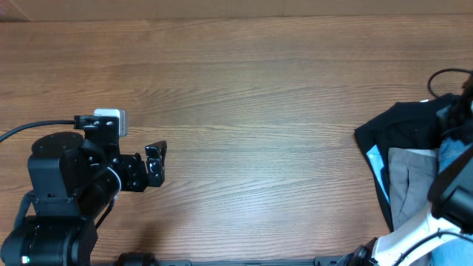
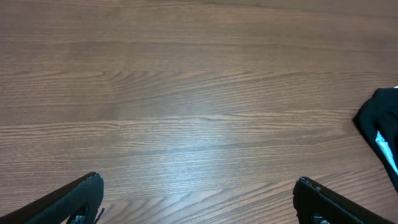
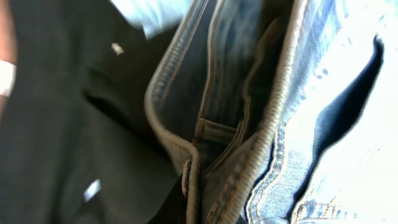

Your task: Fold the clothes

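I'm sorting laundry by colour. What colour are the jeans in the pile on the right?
Light blue jeans, with tan seam stitching; clearest in the right wrist view.

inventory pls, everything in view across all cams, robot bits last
table: 1, brown wood grain, fills most of the overhead view
jeans: 1 pair, light-blue denim, far right edge, on the pile of clothes
black garment: 1, black, right side, under the other clothes
grey garment: 1, plain grey, right side, on the black garment
cables: at least 3 seen, black, one at the left edge, one at the upper right, one at the lower right
left gripper: 1, black, left side above bare table, jaws open, holding nothing
right arm: 1, black and white, right edge over the clothes; its fingers cannot be made out
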Robot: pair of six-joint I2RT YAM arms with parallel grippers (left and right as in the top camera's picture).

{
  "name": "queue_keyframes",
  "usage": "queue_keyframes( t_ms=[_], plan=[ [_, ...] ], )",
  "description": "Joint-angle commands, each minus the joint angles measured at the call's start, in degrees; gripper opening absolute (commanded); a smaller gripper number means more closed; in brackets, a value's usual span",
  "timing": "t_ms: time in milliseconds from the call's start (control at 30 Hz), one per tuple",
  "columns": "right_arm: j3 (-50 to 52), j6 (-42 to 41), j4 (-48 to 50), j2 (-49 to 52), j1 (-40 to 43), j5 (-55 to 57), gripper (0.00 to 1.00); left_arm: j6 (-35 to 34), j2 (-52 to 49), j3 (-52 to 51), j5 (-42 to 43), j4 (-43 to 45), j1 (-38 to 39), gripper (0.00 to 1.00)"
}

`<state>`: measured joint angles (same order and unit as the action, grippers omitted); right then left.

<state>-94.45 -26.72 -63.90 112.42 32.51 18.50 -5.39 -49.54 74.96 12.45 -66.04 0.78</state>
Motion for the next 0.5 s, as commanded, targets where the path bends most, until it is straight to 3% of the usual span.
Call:
queue_keyframes(
  t_ms=[0,267,333,467],
  plan=[
    [-10.97,3.54,1.27,-10.97,-1.14,-6.32,0.04,1.14,0.04,1.38,1.14,0.09,0.44,1.00],
    [-35.23,7.04,0.39,-18.49,-6.75,-23.37,0.04,1.16,0.04,1.38,1.11,0.11,0.44,1.00],
    [-41.70,7.06,1.31,-18.47,-12.94,-23.58,0.04,1.16,0.04,1.40,1.09,0.15,0.44,1.00],
    [-43.52,7.02,6.71,-18.10,-26.99,-23.54,0.04,1.16,0.07,2.08,0.20,0.52,0.42,1.00]
  ],
)
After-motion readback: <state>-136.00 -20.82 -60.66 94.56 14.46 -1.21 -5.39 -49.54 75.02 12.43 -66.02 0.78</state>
